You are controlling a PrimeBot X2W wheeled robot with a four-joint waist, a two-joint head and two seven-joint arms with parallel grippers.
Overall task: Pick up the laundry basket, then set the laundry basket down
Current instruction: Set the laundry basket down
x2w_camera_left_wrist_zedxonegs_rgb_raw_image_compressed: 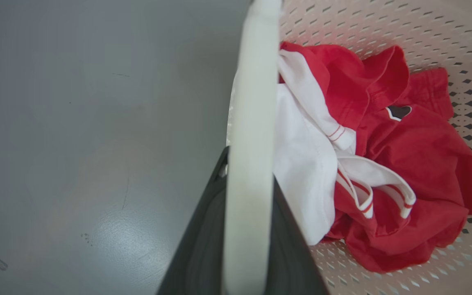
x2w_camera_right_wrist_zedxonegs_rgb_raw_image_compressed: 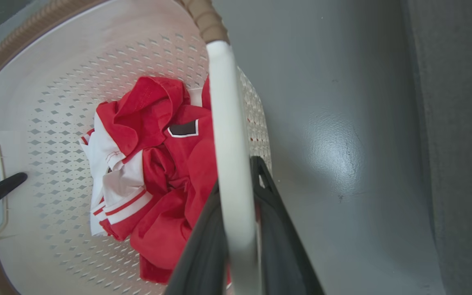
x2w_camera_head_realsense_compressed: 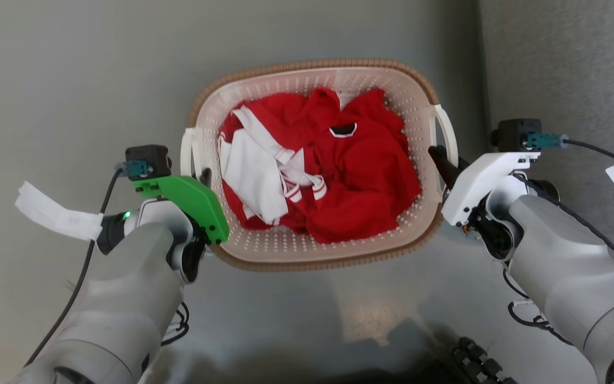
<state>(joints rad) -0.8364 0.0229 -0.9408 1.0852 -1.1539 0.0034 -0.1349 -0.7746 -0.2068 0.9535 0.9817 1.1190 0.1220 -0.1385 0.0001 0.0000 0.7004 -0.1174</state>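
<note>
laundry basket [x2w_camera_head_realsense_compressed: 296, 85] upright, long axis left-right

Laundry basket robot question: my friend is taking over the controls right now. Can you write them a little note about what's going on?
Left gripper: shut on the left loop handle of the laundry basket.
Right gripper: shut on the right loop handle.
Basket: in front of the robot between both arms, over the grey floor, with red and white clothes inside.
Done: both handles are gripped. I cannot tell whether the basket is off the floor.
Left: lift it if it is not up, probably keeping it level, then set it down and let go.
</note>
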